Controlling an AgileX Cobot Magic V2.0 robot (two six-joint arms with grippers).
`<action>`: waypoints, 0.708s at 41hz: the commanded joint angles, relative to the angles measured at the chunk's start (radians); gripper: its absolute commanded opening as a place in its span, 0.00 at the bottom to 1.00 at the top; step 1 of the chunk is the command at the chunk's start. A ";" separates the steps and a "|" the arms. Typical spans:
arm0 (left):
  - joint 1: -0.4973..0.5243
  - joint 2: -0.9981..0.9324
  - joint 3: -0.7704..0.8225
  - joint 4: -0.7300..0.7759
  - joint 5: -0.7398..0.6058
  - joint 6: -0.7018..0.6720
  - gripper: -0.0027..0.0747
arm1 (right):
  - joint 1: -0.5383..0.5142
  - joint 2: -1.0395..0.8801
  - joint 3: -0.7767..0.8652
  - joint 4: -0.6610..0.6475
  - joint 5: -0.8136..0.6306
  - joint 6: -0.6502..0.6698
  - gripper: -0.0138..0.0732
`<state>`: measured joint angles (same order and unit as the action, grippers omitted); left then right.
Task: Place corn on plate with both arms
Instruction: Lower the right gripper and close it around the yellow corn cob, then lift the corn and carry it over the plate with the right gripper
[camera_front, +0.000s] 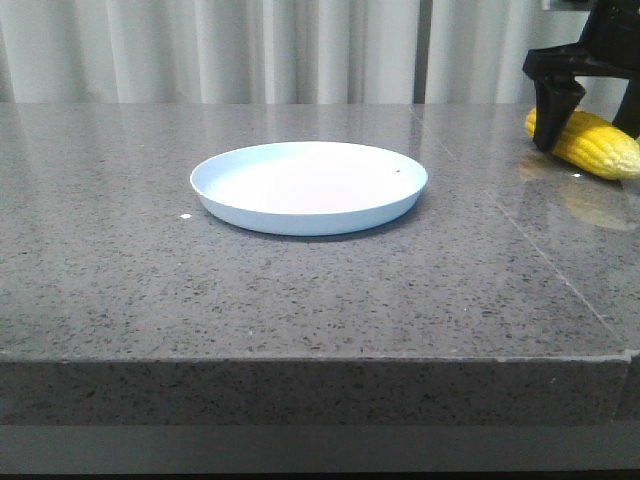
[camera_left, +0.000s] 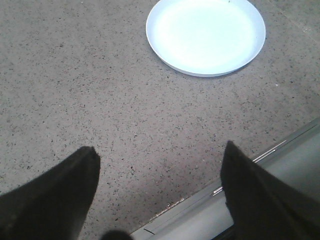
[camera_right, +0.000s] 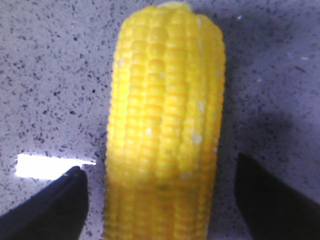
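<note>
The pale blue-white plate (camera_front: 310, 186) sits empty in the middle of the grey stone table; it also shows in the left wrist view (camera_left: 206, 34). The yellow corn (camera_front: 590, 142) lies on the table at the far right. My right gripper (camera_front: 590, 110) is open and straddles the corn; in the right wrist view the cob (camera_right: 165, 125) lies between the two fingers (camera_right: 55, 205) with a gap on each side. My left gripper (camera_left: 160, 165) is open and empty above the table's front edge, some way from the plate.
The table's front edge (camera_left: 210, 192) runs under the left gripper. A seam (camera_front: 520, 225) crosses the tabletop between plate and corn. White curtains (camera_front: 250, 50) hang behind the table.
</note>
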<state>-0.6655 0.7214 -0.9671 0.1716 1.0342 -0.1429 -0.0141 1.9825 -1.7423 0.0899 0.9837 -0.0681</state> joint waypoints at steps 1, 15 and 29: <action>-0.003 -0.001 -0.026 0.011 -0.058 -0.012 0.67 | -0.001 -0.046 -0.046 0.013 -0.011 -0.009 0.67; -0.003 -0.001 -0.026 0.011 -0.058 -0.012 0.67 | -0.001 -0.061 -0.059 0.030 -0.002 -0.009 0.50; -0.003 -0.001 -0.026 0.011 -0.058 -0.012 0.67 | 0.135 -0.191 -0.087 0.110 0.043 -0.012 0.50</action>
<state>-0.6655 0.7214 -0.9671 0.1716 1.0342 -0.1429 0.0699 1.8880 -1.7932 0.1687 1.0339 -0.0681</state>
